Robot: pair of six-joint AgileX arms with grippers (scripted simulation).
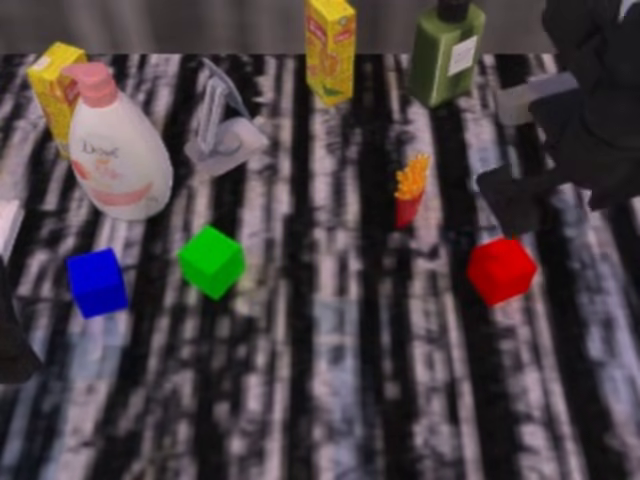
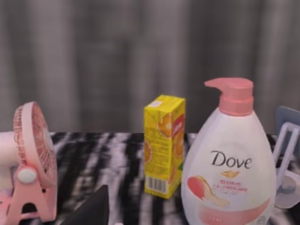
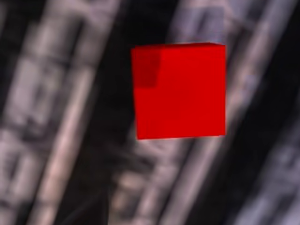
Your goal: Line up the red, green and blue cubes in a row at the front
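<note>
Three cubes lie apart on the striped black-and-white table. The blue cube (image 1: 97, 282) is at the left, with the green cube (image 1: 211, 261) just right of it and slightly farther back. The red cube (image 1: 501, 270) lies alone at the right and fills the middle of the right wrist view (image 3: 180, 91). My right gripper (image 1: 515, 200) hangs above the table just behind the red cube, not touching it. My left arm (image 1: 12, 345) is parked at the table's left edge, left of the blue cube.
Behind the cubes stand a white Dove pump bottle (image 1: 118, 150), a yellow juice carton (image 1: 55, 85), a grey holder (image 1: 222, 130), a second yellow carton (image 1: 330, 50) and a green bottle (image 1: 447, 50). A red carton of fries (image 1: 409, 195) stands mid-table. A pink fan (image 2: 28, 164) shows near the left arm.
</note>
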